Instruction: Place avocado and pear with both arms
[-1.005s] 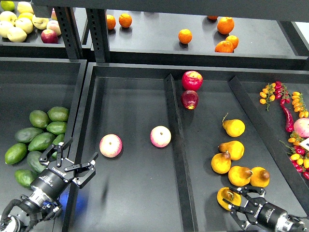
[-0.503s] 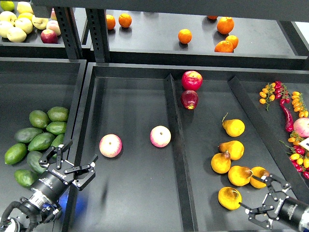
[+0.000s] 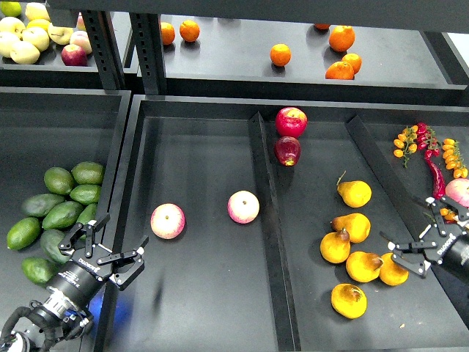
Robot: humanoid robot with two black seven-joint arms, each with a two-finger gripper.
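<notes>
Both grippers are hanging spread wide and empty: left gripper (image 3: 107, 249) is sitting just right of the avocado (image 3: 53, 246), right gripper (image 3: 432, 238) up-right of the pear (image 3: 349, 300).

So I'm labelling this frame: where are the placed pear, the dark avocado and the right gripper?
pear (image 3: 349, 300), head view, middle of its body.
avocado (image 3: 53, 246), head view, its visible upper side.
right gripper (image 3: 429, 238), head view, midway between its fingers.
</notes>
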